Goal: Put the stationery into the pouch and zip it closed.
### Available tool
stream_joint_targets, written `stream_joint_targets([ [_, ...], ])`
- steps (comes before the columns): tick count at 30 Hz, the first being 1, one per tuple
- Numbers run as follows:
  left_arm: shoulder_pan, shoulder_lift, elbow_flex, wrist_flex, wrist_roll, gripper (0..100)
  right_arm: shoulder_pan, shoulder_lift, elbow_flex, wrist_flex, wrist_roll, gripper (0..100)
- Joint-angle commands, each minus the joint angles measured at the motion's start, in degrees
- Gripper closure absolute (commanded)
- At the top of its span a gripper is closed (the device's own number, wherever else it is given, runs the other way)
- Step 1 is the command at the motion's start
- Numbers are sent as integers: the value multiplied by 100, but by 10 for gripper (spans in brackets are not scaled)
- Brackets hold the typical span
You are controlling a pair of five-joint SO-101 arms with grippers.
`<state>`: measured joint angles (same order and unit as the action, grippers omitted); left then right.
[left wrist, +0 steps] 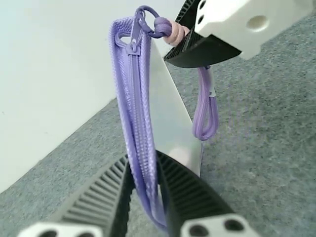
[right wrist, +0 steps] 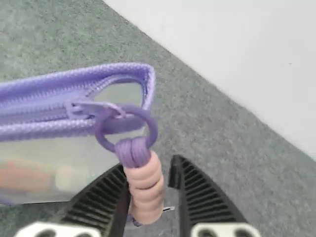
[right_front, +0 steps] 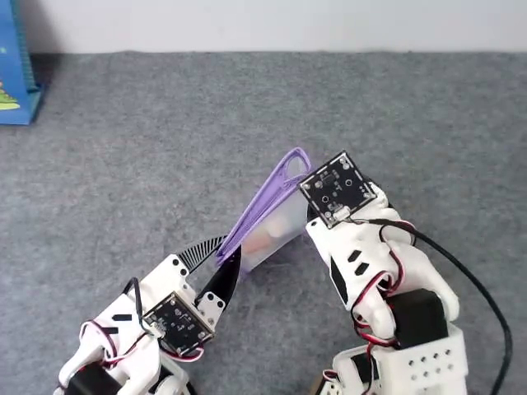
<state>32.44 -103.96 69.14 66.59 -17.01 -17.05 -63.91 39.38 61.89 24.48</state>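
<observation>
Pouch stands on edge over the tabletop, between both arms. Left tool is clamped on its zip edge. Right tool is clamped on the pink bead of the zip pull. Best to pull the bead slowly, straight along the zip, so nothing bunches up.

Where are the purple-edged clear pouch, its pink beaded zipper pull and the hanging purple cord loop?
purple-edged clear pouch (right_front: 262, 208): high view, on the purple zipper edge.
pink beaded zipper pull (right wrist: 145, 190): right wrist view, on the middle beads.
hanging purple cord loop (left wrist: 204, 81): left wrist view, on the loop's upper strands.
</observation>
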Motion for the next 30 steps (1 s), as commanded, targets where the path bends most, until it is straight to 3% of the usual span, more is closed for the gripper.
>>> stream_joint_targets([
  [1, -88, 18, 101, 88, -62, 990, 4, 4, -53, -136, 527, 989],
  [6, -273, 18, 101, 53, -141, 990, 303, -4, -79, -84, 809, 990],
  [16, -264, 18, 110, 62, -158, 990, 1842, 66, -123, -708, 1222, 990],
  [26, -264, 18, 110, 62, -158, 990, 1903, 57, -123, -549, 1345, 990],
  [30, -264, 18, 110, 26, -132, 988, 1780, -4, -176, -136, 765, 918],
])
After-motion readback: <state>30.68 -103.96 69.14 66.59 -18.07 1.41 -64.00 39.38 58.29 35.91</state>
